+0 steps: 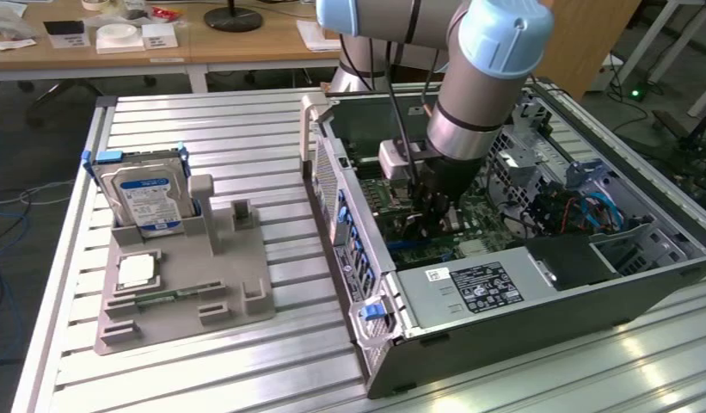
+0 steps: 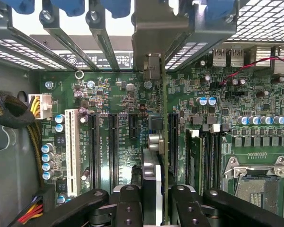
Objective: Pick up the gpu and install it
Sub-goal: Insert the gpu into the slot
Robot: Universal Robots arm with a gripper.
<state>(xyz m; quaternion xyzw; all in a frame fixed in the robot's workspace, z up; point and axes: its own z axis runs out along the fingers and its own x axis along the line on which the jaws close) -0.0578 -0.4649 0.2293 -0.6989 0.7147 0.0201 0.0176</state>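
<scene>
Gripper: the gripper (image 2: 156, 201) is down inside the open computer case (image 1: 329, 172). Its fingers (image 2: 128, 203) are drawn in to a narrow gap and clamped on the gpu (image 2: 154, 158), one on each flat face.
Gpu position: it is held on edge between the fingers and runs straight ahead of the tool. Its metal bracket (image 2: 153, 66) is the end farthest from the fingers, close to the rear slot openings (image 2: 99, 38).
Reason for grip: judged, holding the flat faces keeps the card upright and leaves its lower connector edge free. It also leaves the bracket end unobstructed to meet the rear wall.
Alignment: the card lies parallel to the black expansion slots (image 2: 112, 151) on the motherboard (image 2: 118, 97) beneath the tool. The slot directly under it is hidden by the card itself.
Seating: cannot tell whether the connector edge is in a slot or above it.
Stage: judged, pickup is done and the work is at insertion.
Clearances: the CPU socket (image 2: 258, 187) sits off to one side of the fingers and the cable bundle (image 2: 9, 111) to the other, both apart from the card.
Outside the case: the gray fixture (image 1: 187, 297), with the hard drive (image 1: 146, 194) standing in it, rests on the slatted table (image 1: 215, 120), well away from the tool.
</scene>
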